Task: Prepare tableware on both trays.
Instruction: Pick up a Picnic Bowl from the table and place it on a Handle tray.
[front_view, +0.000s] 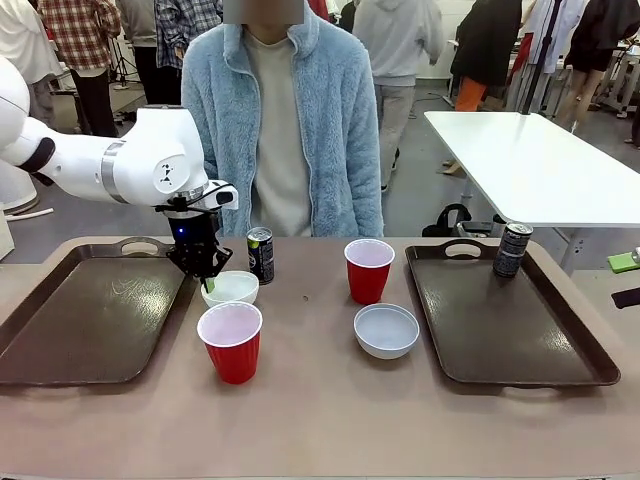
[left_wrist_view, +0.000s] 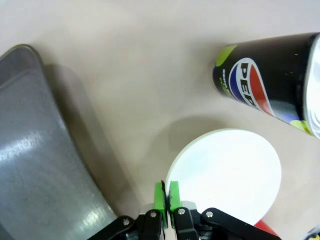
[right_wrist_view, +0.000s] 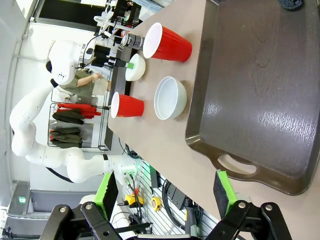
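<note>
The bench (front_view: 320, 420) is carrying the left tray (front_view: 90, 320) and the right tray (front_view: 500, 330), which is holding one can (front_view: 512, 249). Between them are standing a near red cup (front_view: 231, 342), a far red cup (front_view: 368, 270), a free bowl (front_view: 386, 330) and a second can (front_view: 260, 255). The left end effector (front_view: 208, 284) is pinching the other bowl (front_view: 236, 290) by its rim beside the left tray; the right end effector (right_wrist_view: 165, 195) is hovering spread.
</note>
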